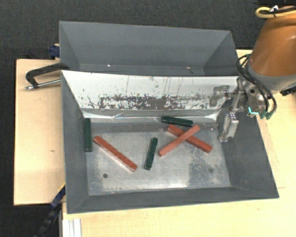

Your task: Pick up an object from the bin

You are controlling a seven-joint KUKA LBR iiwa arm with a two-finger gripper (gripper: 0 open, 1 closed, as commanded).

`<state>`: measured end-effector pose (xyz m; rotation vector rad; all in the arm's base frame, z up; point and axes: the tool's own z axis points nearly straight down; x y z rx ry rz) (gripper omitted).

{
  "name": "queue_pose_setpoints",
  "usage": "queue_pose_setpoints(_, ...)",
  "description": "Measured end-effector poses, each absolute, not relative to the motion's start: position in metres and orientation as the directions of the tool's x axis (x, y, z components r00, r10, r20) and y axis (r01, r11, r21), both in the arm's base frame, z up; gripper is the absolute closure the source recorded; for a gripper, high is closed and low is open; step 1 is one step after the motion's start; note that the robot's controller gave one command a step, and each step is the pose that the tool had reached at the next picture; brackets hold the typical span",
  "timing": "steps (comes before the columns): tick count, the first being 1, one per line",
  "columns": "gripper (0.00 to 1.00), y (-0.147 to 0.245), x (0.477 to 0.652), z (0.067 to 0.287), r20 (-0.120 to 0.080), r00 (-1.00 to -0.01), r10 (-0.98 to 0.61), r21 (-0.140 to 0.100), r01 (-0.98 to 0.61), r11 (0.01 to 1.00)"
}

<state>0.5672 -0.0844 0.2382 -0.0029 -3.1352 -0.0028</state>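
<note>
The grey sheet-metal bin (246, 172) sets the terms. Its walls slope down to a flat, scuffed floor, and the far wall is scratched and speckled with dark marks. A bar nudged sideways would likely skid on the smooth metal or wedge at the foot of a slope. The arm's rounded orange cover (276, 43) stands above the right rim. Below it the gripper (227, 130) hangs over the right-hand slope, just beside the floor's right end. How wide the pincer stands cannot be told from this angle, and nothing is seen in its hold, so the pick is not yet made. Nearest it lie two slim, straight-edged red bars crossed in an X. The upper red bar (172, 146) seems to rest on the lower red bar (202, 144). That makes the upper one the better choice of the pair: grip it across its narrow width, away from the crossing, and come straight down so the lower bar stays put. The back green bar (176, 121) lies at the foot of the far wall, touching the X, with little room to close on it. The middle green bar (150, 153) lies free on open floor and looks the easiest grasp. Farther left are the left red bar (114, 153) and the left green bar (88, 135) along the wall. All the bars look rigid and matte. A small dark speck (105, 176) sits near the front.
</note>
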Motion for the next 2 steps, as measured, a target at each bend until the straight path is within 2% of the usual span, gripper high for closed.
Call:
queue_pose_setpoints(1, 0.0, -0.084, 0.569, 0.243, -0.002, -1.0, 0.0, 0.0, 0.0, 1.0)
queue_pose_setpoints(2, 0.0, -0.077, 0.571, 0.193, -0.007, -0.998, -0.065, 0.0, -0.065, 0.998)
